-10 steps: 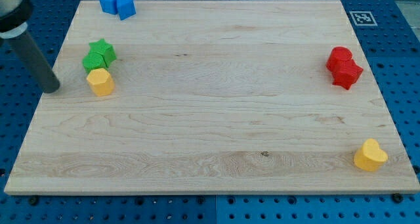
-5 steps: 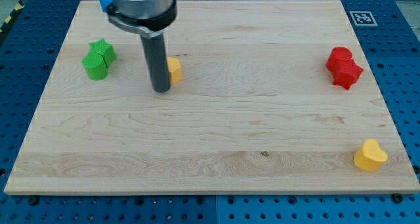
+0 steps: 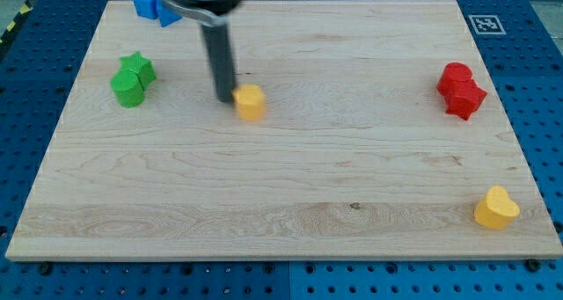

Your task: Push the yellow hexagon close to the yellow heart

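Pale wood planks make up the bench (image 3: 290,186), which fills most of the camera view and lies on a blue perforated base (image 3: 18,98).

From the bench's middle, the yellow hexagon (image 3: 251,102) sits toward ten o'clock, slightly blurred. The dark rod comes down from the view's top, and my tip (image 3: 225,98) stands at the hexagon's nine o'clock, just beside it; whether the two touch cannot be told. No pincer shows on this arm, so there is nothing to report as apart or together.

The yellow heart (image 3: 497,208) lies far off at the hexagon's four o'clock, near the bench's lower right corner, well apart from it.

Two green blocks (image 3: 132,78) huddle touching one another at the tip's nine o'clock; the upper one looks star-shaped. Blue blocks (image 3: 154,4) sit at the tip's eleven o'clock on the bench's top edge, partly hidden by the arm. Two red blocks (image 3: 462,90) touch each other at the hexagon's three o'clock, near the right edge. A small black-and-white marker (image 3: 486,24) sits at the bench's top right corner.
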You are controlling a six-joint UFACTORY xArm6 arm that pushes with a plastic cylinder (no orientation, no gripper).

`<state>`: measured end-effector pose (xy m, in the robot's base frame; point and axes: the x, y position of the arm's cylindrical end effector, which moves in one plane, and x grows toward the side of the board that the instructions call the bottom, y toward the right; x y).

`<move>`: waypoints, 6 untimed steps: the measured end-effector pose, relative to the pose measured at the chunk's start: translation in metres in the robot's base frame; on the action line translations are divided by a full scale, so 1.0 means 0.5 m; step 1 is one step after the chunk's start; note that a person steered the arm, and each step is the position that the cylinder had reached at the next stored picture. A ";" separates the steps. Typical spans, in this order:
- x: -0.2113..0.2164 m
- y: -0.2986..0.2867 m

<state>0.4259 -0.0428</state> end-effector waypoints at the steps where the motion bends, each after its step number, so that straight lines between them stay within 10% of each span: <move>1: 0.106 0.136; 6: 0.123 0.353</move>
<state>0.4875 0.1338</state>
